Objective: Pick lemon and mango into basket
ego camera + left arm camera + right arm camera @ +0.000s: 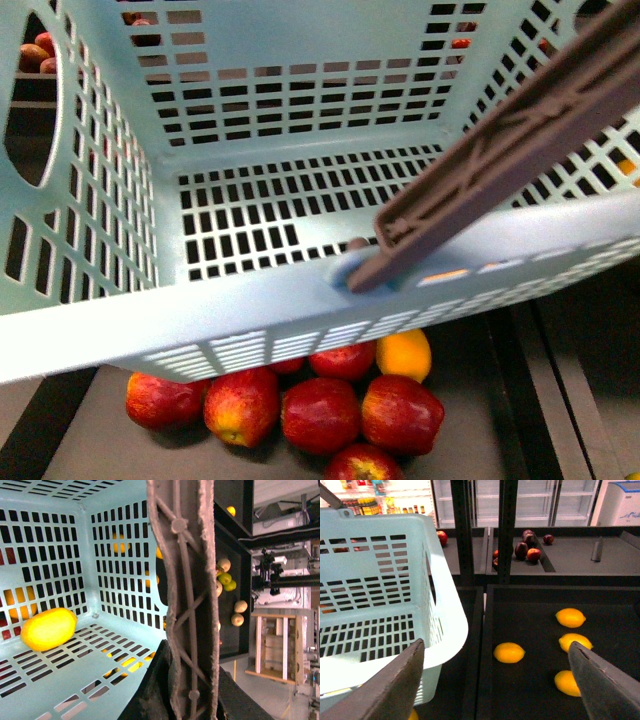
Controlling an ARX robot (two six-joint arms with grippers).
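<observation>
The teal basket hangs tilted and fills the front view. My left gripper is shut on its mauve swing handle, which also crosses the front view. One yellow oval lemon lies on the basket floor by a slotted wall. My right gripper is open and empty above a dark shelf, with the basket beside it. A lemon lies on the shelf between its fingers, and others lie near the far finger. An orange-yellow fruit, possibly the mango, shows half hidden under the basket rim.
Several red apples lie on the grey shelf below the basket. Three more lemons lie on the dark shelf. A black upright post and shelves with dark red fruit stand behind. More orange fruit shows through the basket slots.
</observation>
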